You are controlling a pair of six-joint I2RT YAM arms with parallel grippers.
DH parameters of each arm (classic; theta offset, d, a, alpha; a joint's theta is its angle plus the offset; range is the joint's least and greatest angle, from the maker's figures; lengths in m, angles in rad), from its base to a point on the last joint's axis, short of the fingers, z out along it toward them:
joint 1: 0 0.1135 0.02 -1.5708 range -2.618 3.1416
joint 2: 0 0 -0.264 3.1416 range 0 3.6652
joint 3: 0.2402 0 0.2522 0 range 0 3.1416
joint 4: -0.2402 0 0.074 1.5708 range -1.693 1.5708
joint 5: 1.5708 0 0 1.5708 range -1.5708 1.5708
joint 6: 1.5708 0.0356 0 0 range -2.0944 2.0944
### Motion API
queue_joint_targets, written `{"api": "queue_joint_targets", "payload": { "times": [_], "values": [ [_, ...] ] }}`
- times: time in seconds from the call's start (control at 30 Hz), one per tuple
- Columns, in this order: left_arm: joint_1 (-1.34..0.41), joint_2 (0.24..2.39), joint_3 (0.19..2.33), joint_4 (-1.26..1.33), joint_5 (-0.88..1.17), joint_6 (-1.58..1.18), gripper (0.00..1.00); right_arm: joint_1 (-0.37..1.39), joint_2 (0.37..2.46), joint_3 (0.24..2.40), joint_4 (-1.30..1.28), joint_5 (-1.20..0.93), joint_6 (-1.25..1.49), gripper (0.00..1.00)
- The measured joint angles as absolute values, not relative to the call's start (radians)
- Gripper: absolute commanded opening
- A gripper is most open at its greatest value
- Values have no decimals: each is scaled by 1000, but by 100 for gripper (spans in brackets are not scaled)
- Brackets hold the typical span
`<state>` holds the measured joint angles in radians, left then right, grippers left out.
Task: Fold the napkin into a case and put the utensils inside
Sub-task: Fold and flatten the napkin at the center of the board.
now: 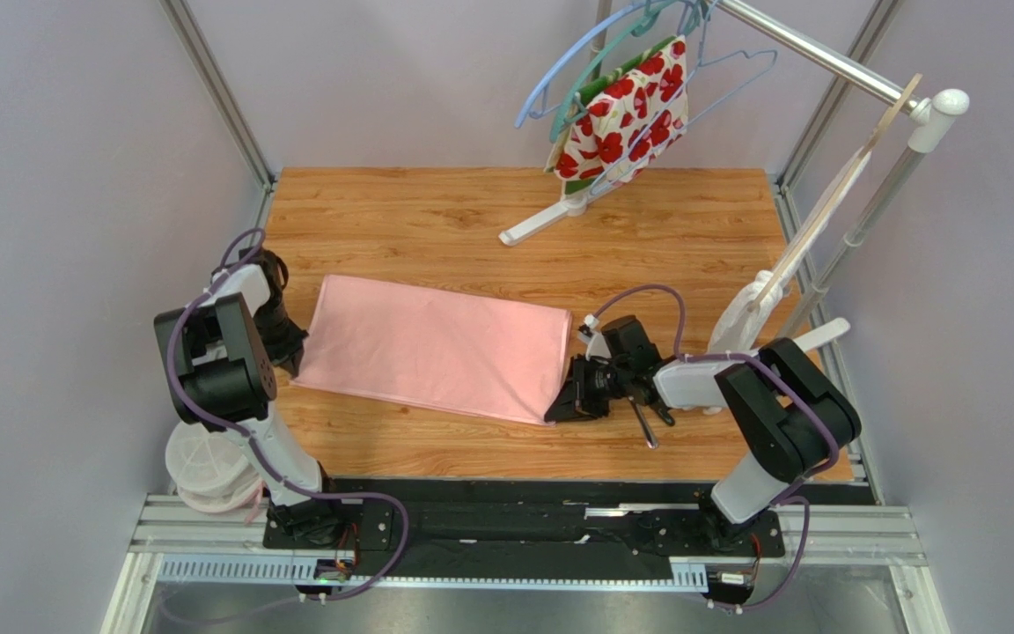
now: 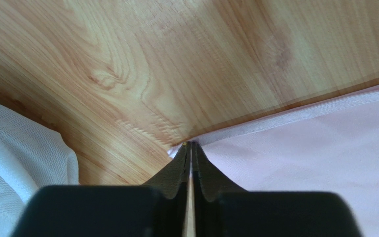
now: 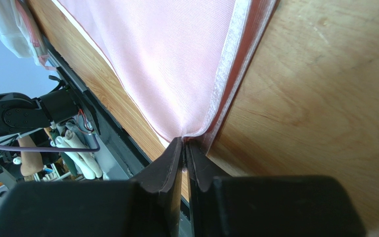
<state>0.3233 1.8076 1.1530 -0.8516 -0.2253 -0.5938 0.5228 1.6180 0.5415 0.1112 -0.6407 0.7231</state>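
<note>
**Overhead and wrist views, folding stage.** The napkin (image 1: pixel 433 350) lies flat on the table (image 1: pixel 407 211) as a long pink oblong, not yet a case.

The left gripper (image 2: pixel 190 144) sits at the napkin's left end, its jaws pressed almost together at the hemmed corner. The cloth appears to run in between the tips, though the gap is too thin to be certain.

The right gripper (image 3: pixel 184 140) sits at the napkin's near right corner, jaws likewise nearly closed. Here the cloth puckers to a point at the tips, which marks a pinch on that corner. This end rides a little above the table, with a dark shadow beneath the napkin's right edge.

Holding the two ends draws the cloth taut and its edges straight, so that a fold can be laid squarely. A pinch at the very corner, not deeper, leaves the hem free to align.

A dark thin utensil (image 1: pixel 642 425) lies just right of the napkin's near right corner, off the cloth until a pocket exists. The fork cannot be made out.

A floral cloth (image 1: pixel 625 112) hangs well beyond the napkin's far right corner, and a white cloth (image 2: pixel 18 158) lies beside its left end. Neither belongs to the fold.

Judged stage: early, with further folds and the loading of utensils ahead.
</note>
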Motion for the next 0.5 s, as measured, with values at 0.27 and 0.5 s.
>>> {"api": "queue_joint_targets", "payload": {
  "times": [0.27,0.5],
  "values": [
    [232,1472,1133,-854,-245,-577,26,507,1617,572,51,-662,686,39],
    [-155,1233,1028,-656,-72,-620,11,506,1543,589,-40,-627,643,65]
  ]
}}
